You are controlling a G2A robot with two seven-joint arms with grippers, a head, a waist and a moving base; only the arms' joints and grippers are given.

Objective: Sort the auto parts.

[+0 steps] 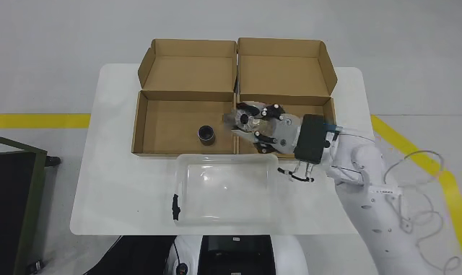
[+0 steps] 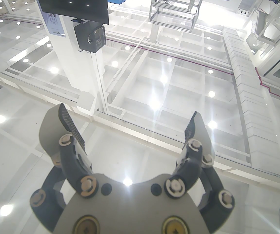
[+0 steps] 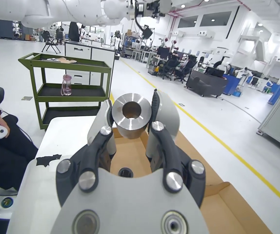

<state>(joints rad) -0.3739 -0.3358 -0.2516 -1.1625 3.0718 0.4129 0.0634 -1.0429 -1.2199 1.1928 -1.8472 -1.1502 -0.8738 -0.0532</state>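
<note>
— Where is the silver tube?
— The right gripper squeezes it tight between its two fingers; it hangs in the air over the place where the left box and the right box touch.
— Which way does the tube point?
— It is tipped; the end with the hole looks back at the wrist and a bit up; the other end points down and away, toward the left box.
— What is in that box?
— A dark ring; it lies on the box floor, near the tube, on its left.
— So where should the tube go?
— I think it needs only a small move sideways; left puts it with the dark ring; right puts it in the other box; I cannot tell which one is meant.
— And the left gripper?
— Its fingers are spread wide with nothing in them; it points up at the ceiling; so the right arm is the near one.
</note>
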